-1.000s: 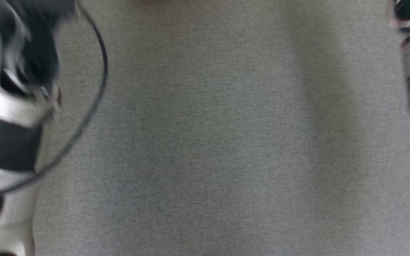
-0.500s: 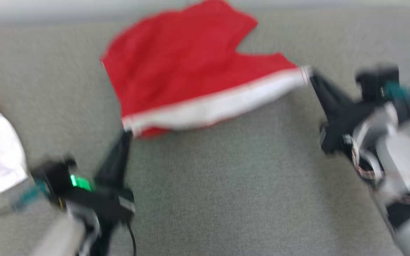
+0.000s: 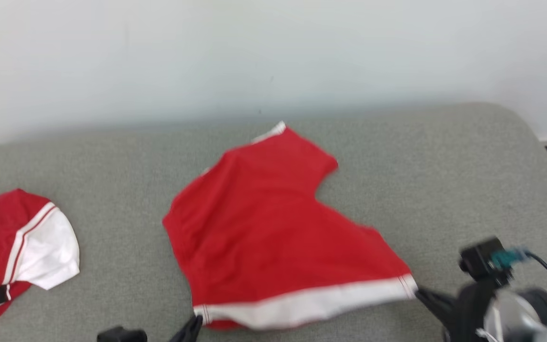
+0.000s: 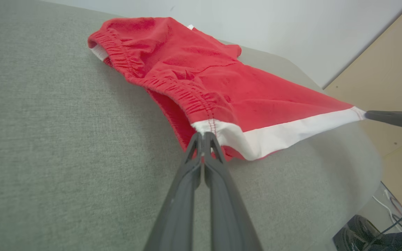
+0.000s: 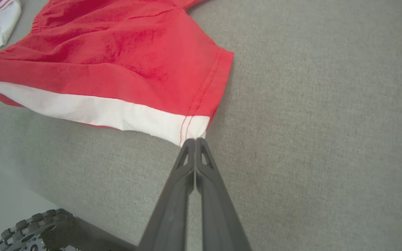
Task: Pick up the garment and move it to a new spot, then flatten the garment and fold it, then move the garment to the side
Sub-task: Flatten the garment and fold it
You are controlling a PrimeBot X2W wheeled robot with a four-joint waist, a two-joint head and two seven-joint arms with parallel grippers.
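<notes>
The garment [image 3: 273, 228], a pair of red shorts in a soft, finely textured knit, lies spread across the middle of the grey cushion [image 3: 468, 166], a woven, heathered upholstery pad with rounded corners. A broad white band [image 3: 311, 301] runs along the side of the garment nearest the cushion's front edge and hangs in a slack, wavy curve. The left gripper [image 4: 203, 139] is clenched on one end of this band, at the corner where it meets the gathered, ribbed elastic waistband [image 4: 173, 89]; its two dark tapered fingers are pressed together with the fabric pinched at their tips. The right gripper [image 5: 194, 143] is likewise clamped on the opposite end of the band, at the corner finished with a double row of red stitching beside the hemmed leg opening. The remaining red cloth fans out toward the cushion's back edge in shallow wrinkles. A red-and-white jersey [image 3: 12, 256] with striped sleeve trim lies crumpled at the cushion's left end. A plain pale wall [image 3: 273, 57] rises behind the cushion.
</notes>
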